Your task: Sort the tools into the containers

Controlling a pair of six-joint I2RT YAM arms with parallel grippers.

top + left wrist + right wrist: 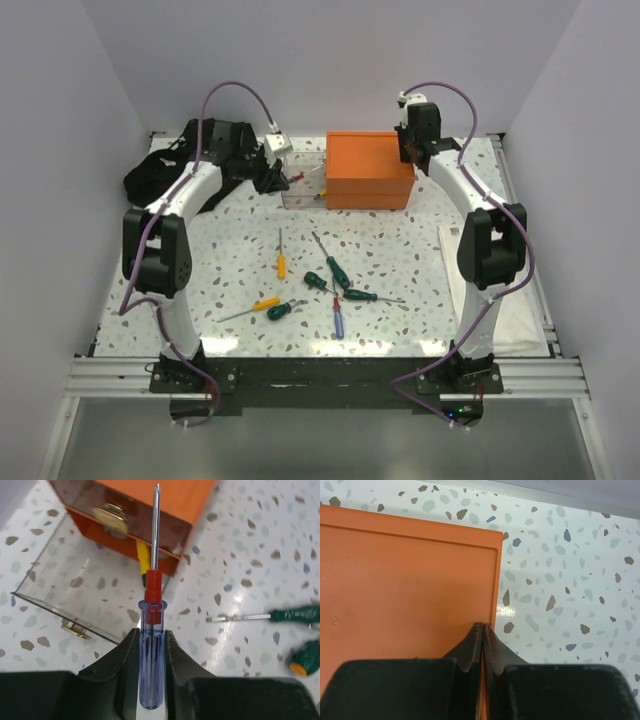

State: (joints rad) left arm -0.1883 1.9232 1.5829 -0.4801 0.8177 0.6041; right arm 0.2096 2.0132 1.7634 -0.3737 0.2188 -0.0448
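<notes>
My left tool [151, 636] pinches the blue-handled screwdriver [151, 680], its red collar and thin shaft pointing straight ahead. Below that shaft sits the clear bin [65, 619] with a yellow-handled screwdriver [143, 557] inside, and the orange box [170, 502] just beyond it. To this tool's right, two green-handled screwdrivers [295, 613] lie flat on the counter [240, 555]. The box's flat top lies under my closed right tool [483, 630].

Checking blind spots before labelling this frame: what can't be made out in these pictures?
Top view: the clear bin's contents are too small to count.
Left wrist view: the held screwdriver partly hides a yellow-handled tool; the right edge cuts off a green screwdriver.
Right wrist view: whether the right gripper touches the orange box is unclear.
</notes>
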